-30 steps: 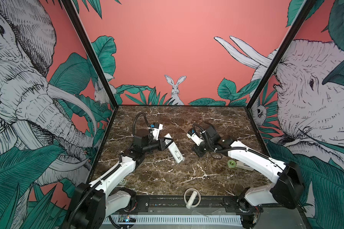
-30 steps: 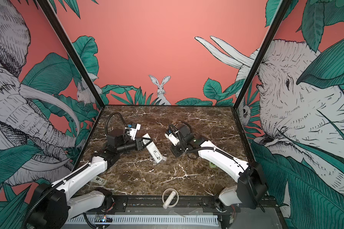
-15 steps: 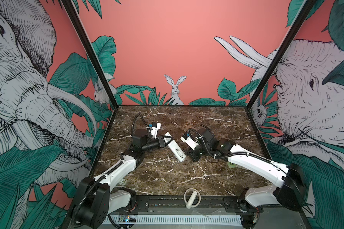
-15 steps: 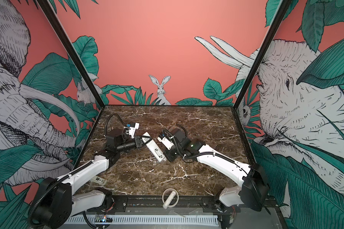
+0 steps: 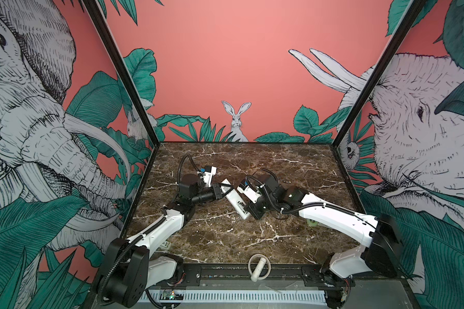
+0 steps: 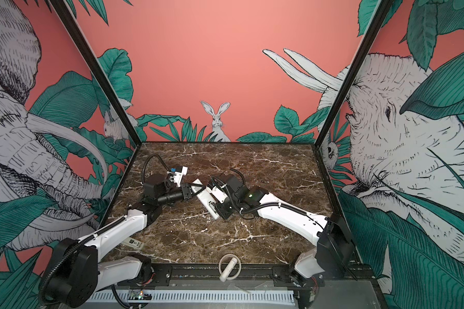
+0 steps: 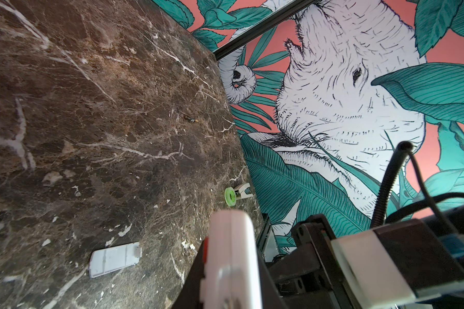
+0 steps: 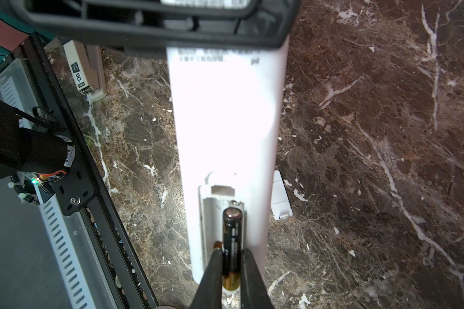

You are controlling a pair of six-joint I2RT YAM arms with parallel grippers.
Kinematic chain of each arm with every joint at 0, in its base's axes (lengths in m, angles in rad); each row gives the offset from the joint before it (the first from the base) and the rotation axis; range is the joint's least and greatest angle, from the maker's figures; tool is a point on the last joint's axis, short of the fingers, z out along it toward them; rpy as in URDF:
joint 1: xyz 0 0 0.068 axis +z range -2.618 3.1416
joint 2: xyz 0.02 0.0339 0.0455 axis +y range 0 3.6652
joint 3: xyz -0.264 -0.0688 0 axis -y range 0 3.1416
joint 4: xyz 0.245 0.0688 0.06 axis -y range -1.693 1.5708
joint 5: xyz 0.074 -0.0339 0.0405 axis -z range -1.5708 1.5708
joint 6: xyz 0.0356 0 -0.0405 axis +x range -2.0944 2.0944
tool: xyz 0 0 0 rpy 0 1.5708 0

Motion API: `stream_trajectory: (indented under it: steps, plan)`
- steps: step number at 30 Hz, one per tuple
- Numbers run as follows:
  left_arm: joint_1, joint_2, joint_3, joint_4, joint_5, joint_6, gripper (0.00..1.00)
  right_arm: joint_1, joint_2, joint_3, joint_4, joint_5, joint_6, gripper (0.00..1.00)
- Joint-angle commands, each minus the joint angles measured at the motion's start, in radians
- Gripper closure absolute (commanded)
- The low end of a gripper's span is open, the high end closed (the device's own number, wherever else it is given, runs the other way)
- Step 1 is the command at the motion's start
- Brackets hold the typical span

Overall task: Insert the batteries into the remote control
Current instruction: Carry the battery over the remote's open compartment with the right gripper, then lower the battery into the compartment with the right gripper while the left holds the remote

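Grip at left: left gripper point(image 5: 221, 191) has its jaws clamped on the far end of the remote control point(image 5: 236, 201). It presents the plain back upward, apparently clear of the table point(image 5: 225, 235), so the bay faces the other arm.
Bay: battery bay point(image 8: 217, 214) is uncovered. The cover piece point(image 8: 280, 198) lies on the table just beside the remote, partly hidden behind its edge.
Grip at right: right gripper point(image 8: 232, 258) is pinched narrowly on one battery point(image 8: 232, 230), held lengthwise over the bay. Insertion is judged under way.
Spare: second battery point(image 5: 286, 181) lies loose, well apart to the right.
Hidden: button face is unseen, and the battery's seating is unclear.
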Motion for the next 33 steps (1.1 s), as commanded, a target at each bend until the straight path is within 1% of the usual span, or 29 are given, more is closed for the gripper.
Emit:
stream_trajectory:
  steps: [1, 19, 20, 28, 33]
  plan:
    - [0.007, -0.006, -0.007, 0.054, 0.024, -0.028, 1.00, 0.009, 0.014, 0.032, -0.027, 0.025, -0.008, 0.86]
    - [0.013, -0.006, -0.024, 0.055, 0.017, -0.026, 1.00, 0.042, 0.113, 0.135, -0.185, 0.091, -0.010, 0.86]
    - [0.012, -0.007, -0.025, 0.055, 0.018, -0.026, 1.00, 0.043, 0.120, 0.167, -0.194, 0.096, -0.010, 0.86]
    - [0.016, -0.018, -0.032, 0.054, 0.018, -0.024, 1.00, 0.051, 0.189, 0.235, -0.265, 0.134, 0.002, 0.86]
    - [0.021, -0.020, -0.035, 0.047, 0.012, -0.019, 1.00, 0.070, 0.211, 0.271, -0.307, 0.137, -0.014, 0.86]
